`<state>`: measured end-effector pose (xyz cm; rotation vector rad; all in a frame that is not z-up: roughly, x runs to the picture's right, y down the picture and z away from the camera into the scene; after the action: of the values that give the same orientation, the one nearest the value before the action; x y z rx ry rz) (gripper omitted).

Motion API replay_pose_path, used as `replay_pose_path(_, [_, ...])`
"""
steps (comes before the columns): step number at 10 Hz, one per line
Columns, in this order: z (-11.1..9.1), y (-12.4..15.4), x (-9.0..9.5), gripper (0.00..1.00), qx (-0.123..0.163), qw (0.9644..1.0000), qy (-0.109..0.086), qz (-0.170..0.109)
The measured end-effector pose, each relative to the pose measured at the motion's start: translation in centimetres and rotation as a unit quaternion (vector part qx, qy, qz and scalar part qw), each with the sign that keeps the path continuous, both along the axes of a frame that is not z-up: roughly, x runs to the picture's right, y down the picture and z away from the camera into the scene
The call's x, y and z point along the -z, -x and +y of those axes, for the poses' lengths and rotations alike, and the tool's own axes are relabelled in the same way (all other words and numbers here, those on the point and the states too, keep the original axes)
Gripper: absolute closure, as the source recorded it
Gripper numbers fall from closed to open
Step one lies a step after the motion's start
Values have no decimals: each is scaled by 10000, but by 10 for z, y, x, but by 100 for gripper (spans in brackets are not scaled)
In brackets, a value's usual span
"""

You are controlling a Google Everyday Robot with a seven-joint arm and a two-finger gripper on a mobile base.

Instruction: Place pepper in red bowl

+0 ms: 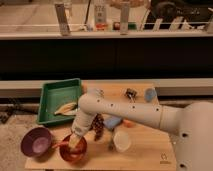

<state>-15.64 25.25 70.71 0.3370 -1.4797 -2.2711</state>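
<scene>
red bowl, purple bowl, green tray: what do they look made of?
Red bowl: looks like plastic, one uniform red-orange colour, darker inside. The hand is right over it, with the pepper at its tip.
Purple bowl: probably the same moulded plastic, uniform purple, smooth rounded rim.
Green tray: likely plastic, flat solid green with raised walls. The finish is hard to judge from this view.

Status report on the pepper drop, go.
Gripper low over red bowl. Pepper at the bowl, under the gripper. Purple bowl left, apart.
</scene>
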Motion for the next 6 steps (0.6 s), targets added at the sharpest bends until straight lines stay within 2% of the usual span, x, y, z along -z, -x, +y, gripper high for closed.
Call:
replay_pose_path(1, [-1,0,0,47,-7,10000,0,-2])
replay_pose_path(2, [-6,1,3,33,-2,10000,-21,-16])
replay_pose_path(3, [-12,2,7,26,17,10000,-39,-30])
replay_pose_path(4, [-21,2,14,21,60,10000,-58,-47])
replay_pose_path(6, [-30,5,22,20,211,9998,-37,-46])
